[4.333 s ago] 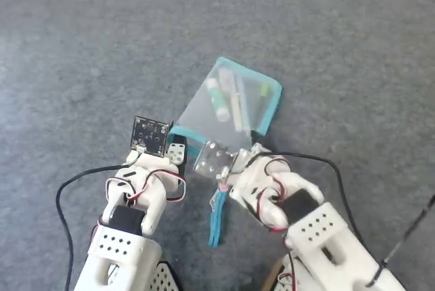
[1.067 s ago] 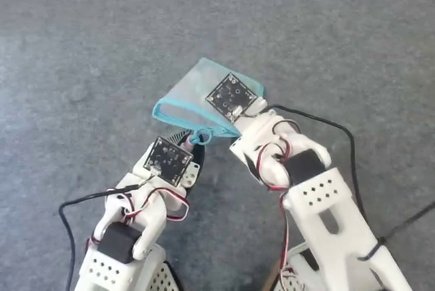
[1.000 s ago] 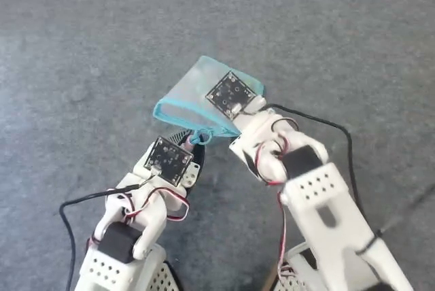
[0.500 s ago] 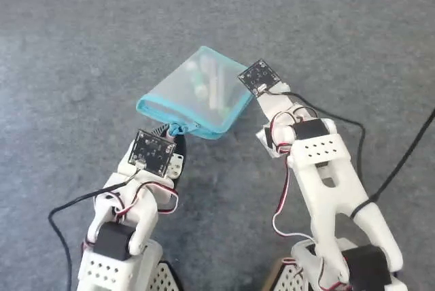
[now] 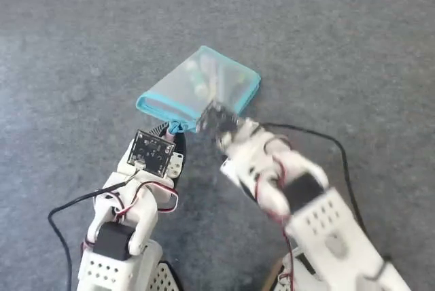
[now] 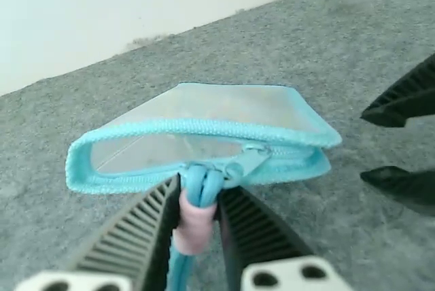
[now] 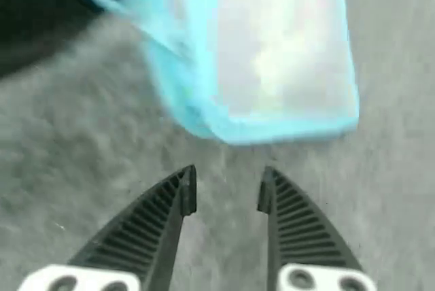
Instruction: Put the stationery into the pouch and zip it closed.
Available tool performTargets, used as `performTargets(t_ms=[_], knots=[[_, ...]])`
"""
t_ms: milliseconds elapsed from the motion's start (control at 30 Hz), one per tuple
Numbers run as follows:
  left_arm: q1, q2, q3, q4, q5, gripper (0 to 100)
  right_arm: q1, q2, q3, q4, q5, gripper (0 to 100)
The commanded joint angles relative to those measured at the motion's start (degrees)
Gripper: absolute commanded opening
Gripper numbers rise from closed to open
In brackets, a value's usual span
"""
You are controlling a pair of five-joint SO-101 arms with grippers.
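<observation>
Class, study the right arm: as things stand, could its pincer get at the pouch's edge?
Probably yes. The right pincer is open, the pouch lies just ahead of it, and only bare carpet shows between them. The left pincer grips the zip cord, off to one side.

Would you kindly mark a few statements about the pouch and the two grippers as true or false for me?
1. The left gripper is clamped on the blue zipper pull of the pouch. True.
2. The right gripper is shut on a corner of the pouch. False: its jaws are open and empty, just short of the pouch's edge.
3. Pens lie loose on the table beside the pouch. False: the stationery shows inside the pouch, through its clear side.
4. The pouch has a clear side with blue edging. True.
</observation>
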Motion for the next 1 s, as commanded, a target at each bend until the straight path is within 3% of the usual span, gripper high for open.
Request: performTargets(t_ms=[0,167,333,600,867,967], knots=[[0.2,-1.0,-0.9,-2.0,-0.7,1,-3.0,-7.6,0.3,-0.2,0.4,16.9],[0.2,-1.0,-0.9,-1.8,-0.7,1,-3.1,-2.7,0.2,-6.3,0.9,17.4],[0.2,-1.0,-0.9,-1.8,-0.7,1,-3.5,5.4,-1.1,-7.7,2.7,24.0],[0.2,-1.0,-0.9,-1.9,-0.7,1,-3.6,9.1,-4.5,-8.3,2.8,24.3],[0.2,-1.0,-0.9,-1.8,-0.7,1,-2.9,22.0,-10.5,-15.3,2.5,24.0],[0.2,-1.0,-0.9,-1.8,-0.7,1,-2.2,27.1,-14.2,-15.8,2.4,18.3]])
